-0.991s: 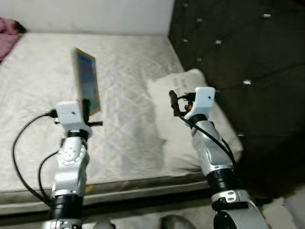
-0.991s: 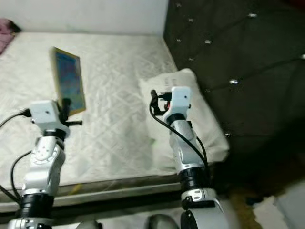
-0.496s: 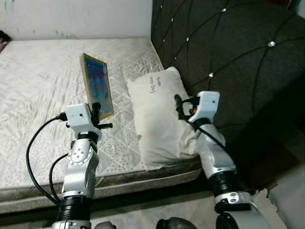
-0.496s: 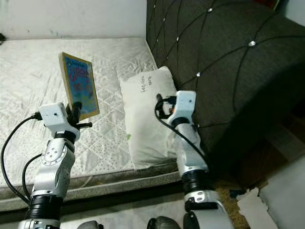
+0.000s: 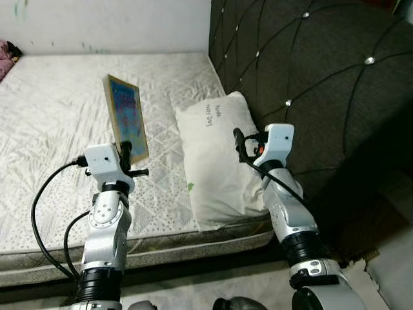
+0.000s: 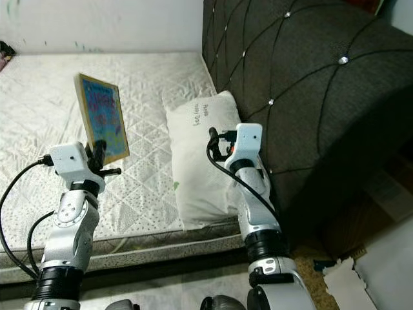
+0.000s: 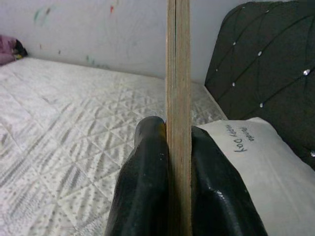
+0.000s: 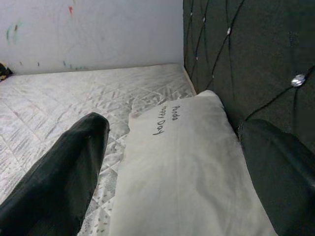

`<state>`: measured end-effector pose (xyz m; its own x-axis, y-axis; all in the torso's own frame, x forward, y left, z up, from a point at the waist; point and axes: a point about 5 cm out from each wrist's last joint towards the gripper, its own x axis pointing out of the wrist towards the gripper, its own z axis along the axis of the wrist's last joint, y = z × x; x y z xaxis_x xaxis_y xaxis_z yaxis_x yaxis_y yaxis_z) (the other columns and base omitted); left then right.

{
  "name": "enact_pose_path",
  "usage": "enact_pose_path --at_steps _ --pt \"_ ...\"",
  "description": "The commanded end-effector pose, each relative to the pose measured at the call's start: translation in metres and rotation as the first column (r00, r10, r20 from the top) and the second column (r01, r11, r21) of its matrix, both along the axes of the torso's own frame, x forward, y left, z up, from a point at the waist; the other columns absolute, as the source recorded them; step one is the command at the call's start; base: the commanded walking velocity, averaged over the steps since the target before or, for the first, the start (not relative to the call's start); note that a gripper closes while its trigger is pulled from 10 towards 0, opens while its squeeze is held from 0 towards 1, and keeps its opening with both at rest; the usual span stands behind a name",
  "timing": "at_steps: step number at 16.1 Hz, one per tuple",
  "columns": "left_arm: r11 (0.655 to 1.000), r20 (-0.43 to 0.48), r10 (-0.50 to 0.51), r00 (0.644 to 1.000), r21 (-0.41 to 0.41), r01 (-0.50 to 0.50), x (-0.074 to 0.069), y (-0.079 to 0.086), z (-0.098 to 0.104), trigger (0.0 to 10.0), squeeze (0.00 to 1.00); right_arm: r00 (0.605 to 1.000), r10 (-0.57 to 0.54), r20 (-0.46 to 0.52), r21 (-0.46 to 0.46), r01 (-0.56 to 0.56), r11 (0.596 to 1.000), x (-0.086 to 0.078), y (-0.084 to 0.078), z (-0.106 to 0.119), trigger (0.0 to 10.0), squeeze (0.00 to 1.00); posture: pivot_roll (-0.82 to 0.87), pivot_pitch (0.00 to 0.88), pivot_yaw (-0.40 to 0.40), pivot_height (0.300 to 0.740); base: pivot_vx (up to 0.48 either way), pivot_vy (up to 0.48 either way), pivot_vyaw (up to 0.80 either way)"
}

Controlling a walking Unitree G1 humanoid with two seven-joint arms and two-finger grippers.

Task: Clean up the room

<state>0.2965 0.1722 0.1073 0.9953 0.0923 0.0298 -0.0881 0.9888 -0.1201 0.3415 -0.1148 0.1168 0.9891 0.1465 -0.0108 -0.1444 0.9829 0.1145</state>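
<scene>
One thin picture board with a blue, colourful face stands upright above the mattress, its lower edge pinched between the two black fingers of the left gripper; its print is too small to read. To the right lies one white pillow, handwritten "Panda" and "Happy Day", against the dark tufted headboard. The right gripper hovers over that pillow, fingers spread, empty.

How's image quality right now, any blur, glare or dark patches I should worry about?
Left and right eye views: sharp, evenly lit, though the dark headboard hides detail. Left wrist view: the held board is crisp edge-on; fingers show mild glare. Right wrist view: pillow clear, near fingers soft.
</scene>
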Motion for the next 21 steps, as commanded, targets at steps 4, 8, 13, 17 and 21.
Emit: enact_pose_path --at_steps 4,8,13,17,21 --pt "1.0 0.07 -0.01 0.997 0.003 0.01 -0.0008 0.0005 0.015 10.0 0.0 1.0 0.013 0.013 0.003 -0.013 1.0 0.0035 0.0016 0.0064 10.0 0.0 -0.08 0.0 -0.05 0.74 0.0 0.0 0.0" --pt "1.0 0.051 -0.016 0.999 -0.023 0.017 -0.0013 -0.0011 0.014 10.0 0.0 1.0 0.019 0.009 -0.01 -0.019 1.0 0.0026 0.0006 0.0053 10.0 0.0 -0.09 0.0 -0.057 0.74 0.0 0.189 0.0" --pt "1.0 0.064 -0.016 0.998 -0.019 0.017 -0.0019 -0.0018 0.016 10.0 0.0 1.0 0.019 0.004 -0.017 -0.019 1.0 0.0018 -0.0012 0.0043 10.0 0.0 -0.09 0.0 -0.059 0.74 0.0 0.255 0.0" --pt "0.999 0.065 0.002 0.998 -0.032 0.0 -0.0021 0.0007 0.0162 10.0 0.0 1.0 0.02 0.0 -0.016 -0.02 1.0 0.0013 -0.0024 0.0041 10.0 0.0 -0.09 0.0 -0.06 0.74 0.0 0.0 0.0" --pt "0.999 0.065 0.005 0.998 -0.034 -0.003 -0.003 0.0016 0.0165 10.0 0.0 0.999 0.04 -0.009 -0.015 -0.04 0.999 0.0003 0.0003 0.0025 10.0 0.0 -0.09 0.0 -0.063 0.74 0.0 0.0 0.0"
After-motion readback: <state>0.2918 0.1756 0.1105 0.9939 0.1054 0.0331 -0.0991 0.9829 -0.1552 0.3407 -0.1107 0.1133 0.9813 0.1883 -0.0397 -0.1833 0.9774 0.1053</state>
